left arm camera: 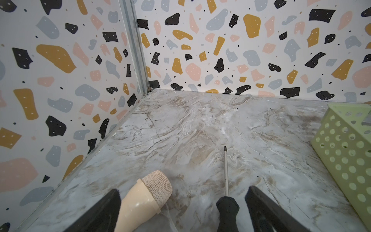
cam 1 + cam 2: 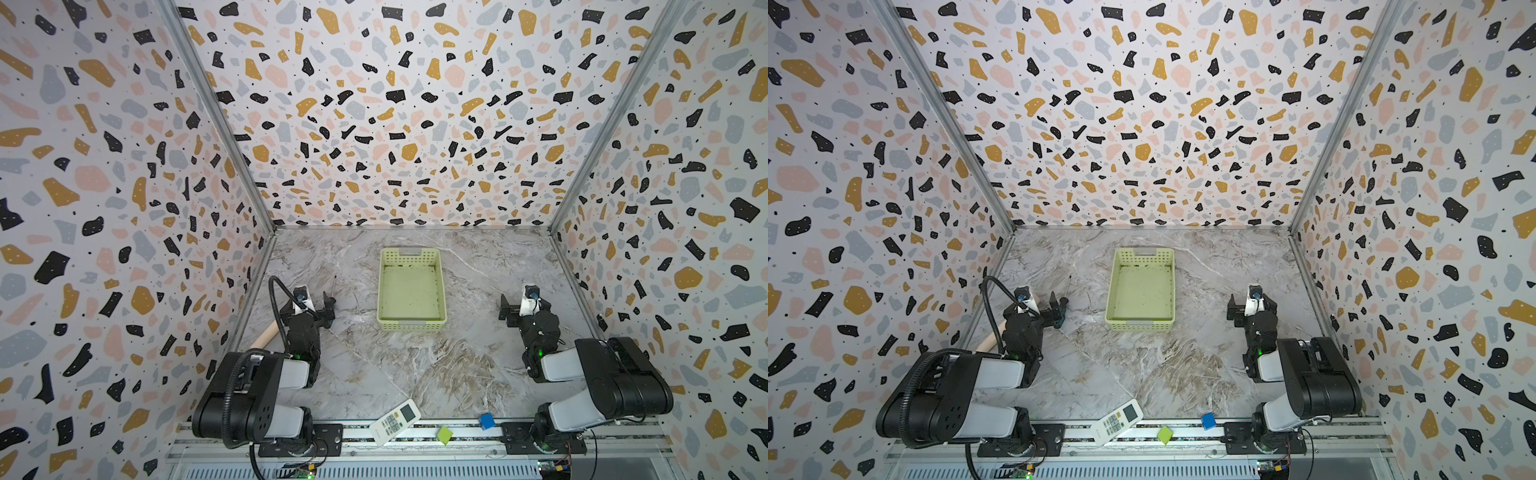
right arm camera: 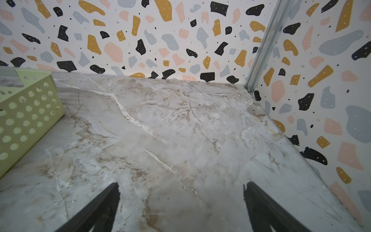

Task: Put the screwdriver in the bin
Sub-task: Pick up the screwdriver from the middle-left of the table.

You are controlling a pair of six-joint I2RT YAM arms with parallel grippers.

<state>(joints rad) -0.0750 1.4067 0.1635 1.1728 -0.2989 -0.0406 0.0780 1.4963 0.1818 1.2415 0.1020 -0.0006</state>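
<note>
Yet to pinch the screwdriver (image 1: 226, 189), lying flat on the table (image 1: 200, 130) between the wide-spread jaws of the left gripper (image 1: 183, 190) and seemingly untouched, then lift and drop it into the empty bin (image 2: 380, 291) nearby, right gripper (image 3: 180, 186) also spread

top views: overhead, far | wrist views: low, near, toward back wall (image 1: 241, 40) | shared: bin (image 2: 388, 326)

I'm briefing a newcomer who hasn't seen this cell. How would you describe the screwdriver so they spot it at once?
Find the pale green bin in the middle, then the open left gripper off to its side. There lies the screwdriver: thin metal shaft, dark handle, unlike the thick beige stick alongside.
</note>
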